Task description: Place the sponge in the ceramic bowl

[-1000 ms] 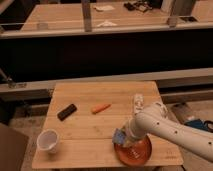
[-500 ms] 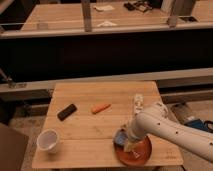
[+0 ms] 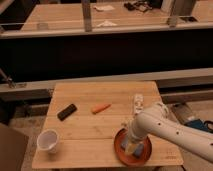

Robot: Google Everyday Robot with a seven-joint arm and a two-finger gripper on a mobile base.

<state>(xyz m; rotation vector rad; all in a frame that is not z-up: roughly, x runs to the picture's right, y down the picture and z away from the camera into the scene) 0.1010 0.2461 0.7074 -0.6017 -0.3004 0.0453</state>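
Note:
The reddish-brown ceramic bowl [image 3: 118, 150] sits at the front right of the wooden table. My white arm reaches in from the right, and its gripper [image 3: 130, 144] points down into the bowl. The light-blue sponge [image 3: 136, 150] is right at the gripper's tip, low inside the bowl. The arm hides part of the sponge and the bowl's far rim.
On the wooden table [image 3: 90, 132] lie an orange carrot [image 3: 101, 107] near the middle and a black block [image 3: 67, 111] to its left. A white cup [image 3: 48, 140] stands at the front left. A pale object [image 3: 137, 102] rests near the right edge. A dark railing runs behind.
The gripper has opened wider, and the sponge has moved right and down, from above the bowl's left rim to low inside the bowl.

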